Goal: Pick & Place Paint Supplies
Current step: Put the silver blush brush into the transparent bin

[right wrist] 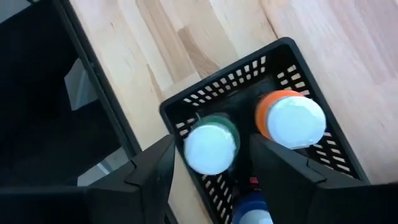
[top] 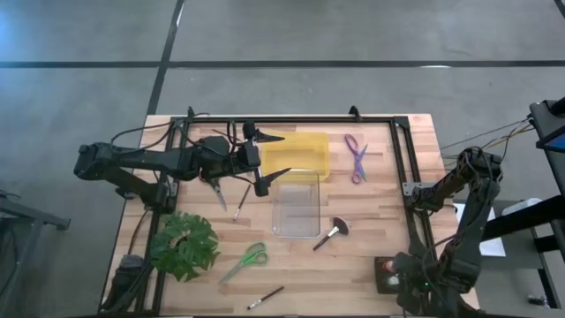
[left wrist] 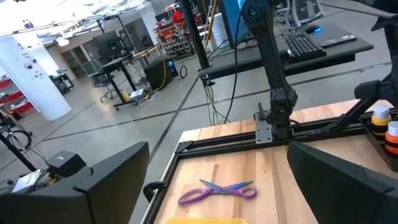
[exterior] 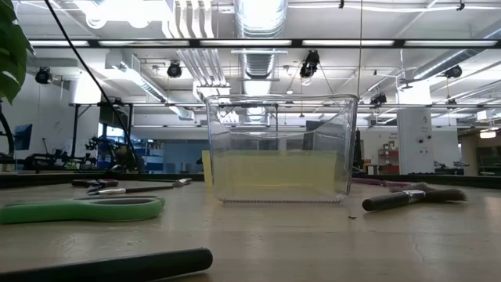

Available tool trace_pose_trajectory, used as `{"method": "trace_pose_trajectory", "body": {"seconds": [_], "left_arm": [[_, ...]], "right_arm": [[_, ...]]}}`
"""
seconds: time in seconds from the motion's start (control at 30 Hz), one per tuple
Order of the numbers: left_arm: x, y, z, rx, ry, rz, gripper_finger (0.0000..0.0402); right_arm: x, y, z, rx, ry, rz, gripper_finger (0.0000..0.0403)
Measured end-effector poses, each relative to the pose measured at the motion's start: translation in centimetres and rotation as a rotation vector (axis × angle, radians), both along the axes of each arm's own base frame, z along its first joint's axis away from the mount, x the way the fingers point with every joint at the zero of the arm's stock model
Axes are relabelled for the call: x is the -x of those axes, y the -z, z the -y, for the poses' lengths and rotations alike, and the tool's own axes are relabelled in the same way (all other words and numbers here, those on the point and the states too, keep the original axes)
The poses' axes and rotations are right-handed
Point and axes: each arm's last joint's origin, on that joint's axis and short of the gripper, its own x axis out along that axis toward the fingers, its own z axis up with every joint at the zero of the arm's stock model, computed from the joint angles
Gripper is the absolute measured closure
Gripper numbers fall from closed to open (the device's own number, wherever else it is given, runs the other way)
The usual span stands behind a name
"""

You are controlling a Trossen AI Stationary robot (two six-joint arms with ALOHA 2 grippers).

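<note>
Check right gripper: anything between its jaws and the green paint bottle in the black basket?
Nothing visible. The right gripper sits directly above the green paint bottle in the black basket, jaws open to either side of its white cap; the orange bottle stands beside it.

leafy plant (top: 184, 245), clear bin (top: 296, 203), yellow bin (top: 297, 154)

Bright ceiling lamps (exterior: 125, 9) glare above me; nearest handle (exterior: 109, 265) and my wrist fingers (left wrist: 93, 186) look blurred.
</note>
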Motion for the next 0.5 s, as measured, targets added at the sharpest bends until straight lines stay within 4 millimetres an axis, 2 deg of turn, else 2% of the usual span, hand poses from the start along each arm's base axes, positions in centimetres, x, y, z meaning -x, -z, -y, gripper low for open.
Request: {"method": "trace_pose_trajectory", "body": {"seconds": [0.1,0.23,0.37,0.5], "left_arm": [[0.0,0.0,0.0,0.0,-0.001,-0.003,0.0011],[0.0,0.3,-0.1,0.005,-0.005,-0.026,0.0011],[0.2,1.0,-0.5,0.015,-0.025,-0.102,0.0011],[1.4,1.4,-1.4,0.062,-0.063,-0.201,0.0011]], "right_arm": [[-0.1,-0.8,0.0,0.012,0.004,0.013,0.0195],[-0.1,-3.1,-0.1,0.066,-0.011,0.115,0.0195],[-0.1,-5.5,0.1,0.186,-0.052,0.303,0.0194],[-0.1,-6.6,0.8,0.327,-0.094,0.397,0.0194]]}}
